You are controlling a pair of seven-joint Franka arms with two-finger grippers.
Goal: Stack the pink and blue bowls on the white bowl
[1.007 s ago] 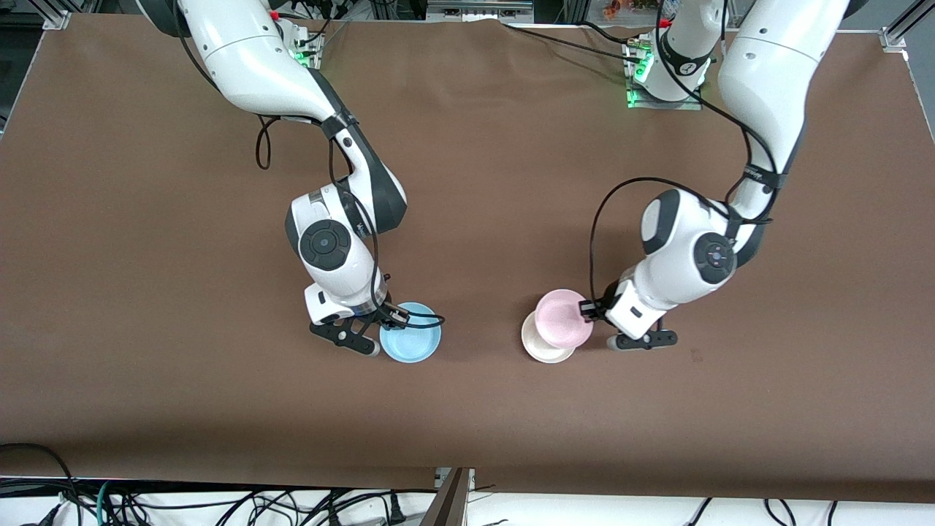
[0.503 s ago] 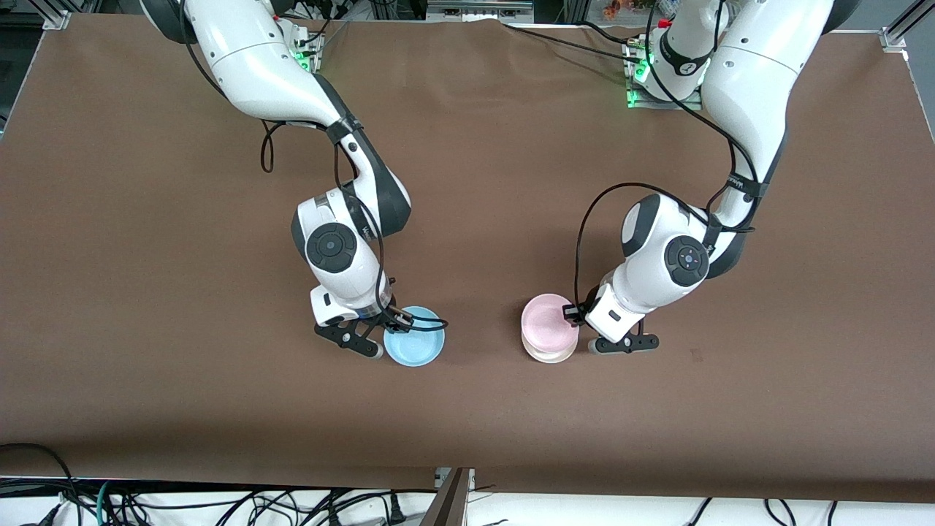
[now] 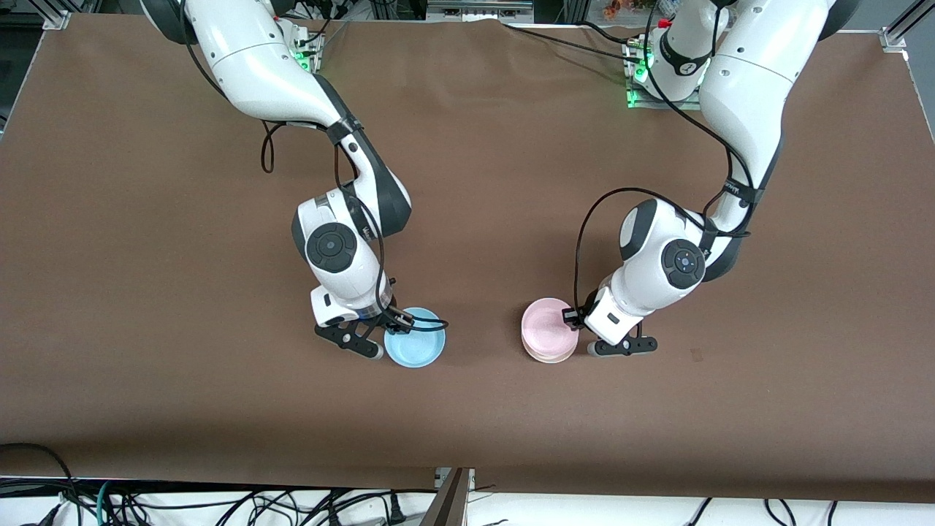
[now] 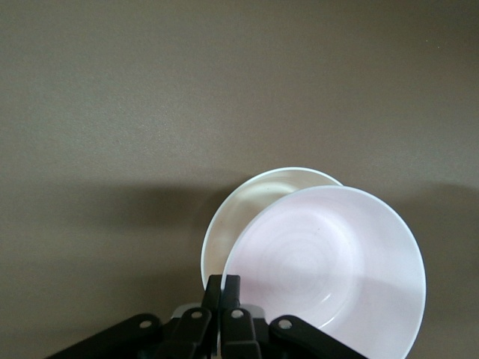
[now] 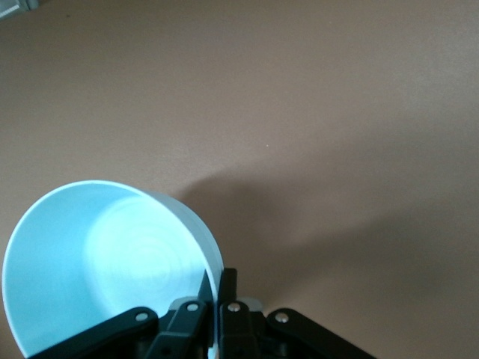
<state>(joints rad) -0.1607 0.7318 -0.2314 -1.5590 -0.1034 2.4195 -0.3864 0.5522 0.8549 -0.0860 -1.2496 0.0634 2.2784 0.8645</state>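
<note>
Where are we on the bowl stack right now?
Nothing is released yet. In hand: the left gripper, shut on the pink bowl, has it over the white bowl, sitting slightly off-centre in the left wrist view. The right gripper is shut on the blue bowl's rim. Left: release pink, then stack blue on top.

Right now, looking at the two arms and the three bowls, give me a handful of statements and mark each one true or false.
1. The left claw is shut on the rim of the pink bowl. True.
2. The pink bowl is over the white bowl. True.
3. The blue bowl is stacked on the pink bowl. False: it is apart from it, toward the right arm's end of the table.
4. The right claw is open above the blue bowl. False: it is shut on the blue bowl's rim.
5. The white bowl sits beside the blue bowl. False: it is under the pink bowl.
</note>
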